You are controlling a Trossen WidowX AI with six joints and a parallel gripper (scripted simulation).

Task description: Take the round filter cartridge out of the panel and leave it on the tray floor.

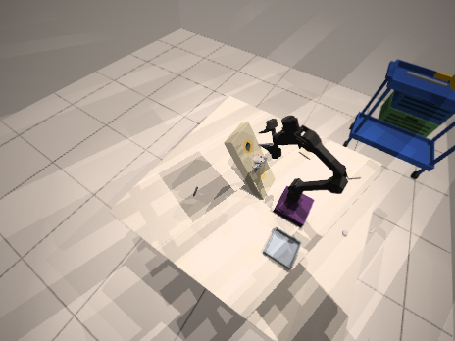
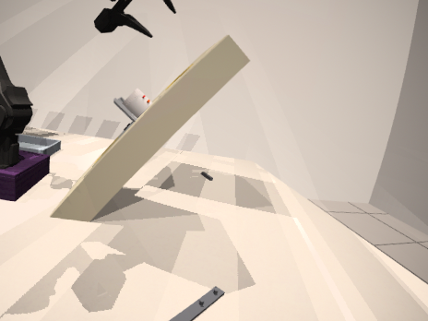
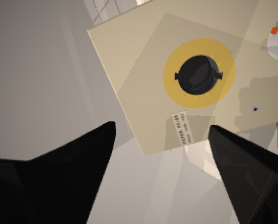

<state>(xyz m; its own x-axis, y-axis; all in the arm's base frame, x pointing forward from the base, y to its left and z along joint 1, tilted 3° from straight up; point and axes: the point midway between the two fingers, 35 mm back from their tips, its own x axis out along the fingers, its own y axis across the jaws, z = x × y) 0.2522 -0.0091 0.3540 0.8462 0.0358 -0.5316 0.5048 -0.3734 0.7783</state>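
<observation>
Pincer (image 1: 263, 139) (image 2: 163, 24) (image 3: 161, 129) released, empty; cartridge (image 1: 259, 160) (image 2: 137, 101) (image 3: 273, 47) rests on sloping panel (image 1: 238, 153) (image 2: 152, 125) (image 3: 140, 85), probably propped by bracket (image 2: 124, 108); I'd regrasp it.

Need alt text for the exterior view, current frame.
Black end effector, open and holding nothing, above a tilted beige panel; white cartridge out on its sloping face, beside a grey bracket.

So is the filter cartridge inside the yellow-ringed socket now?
No, the socket is empty in the wrist view, showing only a dark recess.
</observation>
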